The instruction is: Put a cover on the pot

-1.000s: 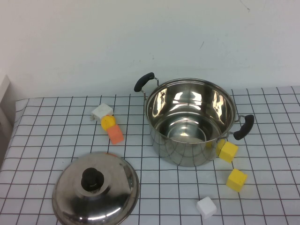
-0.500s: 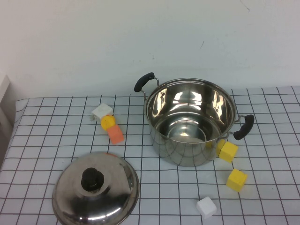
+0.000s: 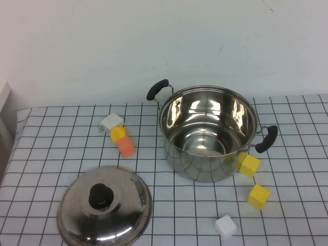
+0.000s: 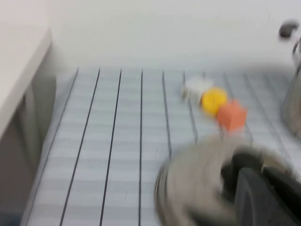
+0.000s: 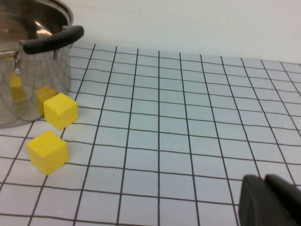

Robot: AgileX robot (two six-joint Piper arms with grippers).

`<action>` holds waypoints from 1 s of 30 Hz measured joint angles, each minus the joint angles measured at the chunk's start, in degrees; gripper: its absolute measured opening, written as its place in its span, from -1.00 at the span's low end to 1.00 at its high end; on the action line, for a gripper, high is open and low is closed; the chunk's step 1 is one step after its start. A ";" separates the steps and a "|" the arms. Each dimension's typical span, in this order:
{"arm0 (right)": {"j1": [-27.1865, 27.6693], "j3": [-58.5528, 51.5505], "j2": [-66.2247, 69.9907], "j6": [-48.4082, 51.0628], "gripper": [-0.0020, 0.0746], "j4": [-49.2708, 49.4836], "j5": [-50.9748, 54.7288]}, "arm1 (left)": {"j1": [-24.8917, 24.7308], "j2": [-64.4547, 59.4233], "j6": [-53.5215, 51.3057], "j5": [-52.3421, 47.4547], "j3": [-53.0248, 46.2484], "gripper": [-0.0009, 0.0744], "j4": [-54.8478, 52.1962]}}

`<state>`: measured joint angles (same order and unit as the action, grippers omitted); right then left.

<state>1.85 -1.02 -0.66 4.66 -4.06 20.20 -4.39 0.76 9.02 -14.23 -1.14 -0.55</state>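
The pot point(image 3: 207, 136) stands open on the checked cloth right of centre, with black handles at its back left and front right. Its domed steel lid point(image 3: 105, 205) with a black knob point(image 3: 101, 196) lies on the cloth at the front left. Neither gripper shows in the high view. In the blurred left wrist view, my left gripper point(image 4: 265, 188) looks shut and empty, close in front of the lid point(image 4: 193, 188) and its knob. In the right wrist view, my right gripper point(image 5: 265, 197) is shut and empty above bare cloth, well away from the pot point(image 5: 28, 70).
A white block point(image 3: 111, 122), a yellow piece point(image 3: 118, 134) and an orange block point(image 3: 125, 147) lie left of the pot. Two yellow cubes point(image 3: 249, 165) point(image 3: 259, 196) and a white cube point(image 3: 225, 226) lie at its front right. The cloth's left edge point(image 3: 10, 154) is near the lid.
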 joint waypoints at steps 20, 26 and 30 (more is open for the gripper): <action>0.00 0.00 0.00 0.00 -0.92 0.00 0.00 | 0.00 0.00 12.06 42.87 0.00 -0.98 -0.05; 0.00 0.00 0.00 0.00 -0.92 0.00 0.00 | 0.00 -0.11 14.27 26.61 4.69 -0.98 0.14; 0.00 0.00 0.00 0.00 -0.92 0.00 0.00 | 0.00 -5.42 12.81 17.48 13.67 -0.98 -0.77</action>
<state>1.85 -1.02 -0.66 4.66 -4.06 20.20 -4.39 -4.66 21.83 3.25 12.53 -1.33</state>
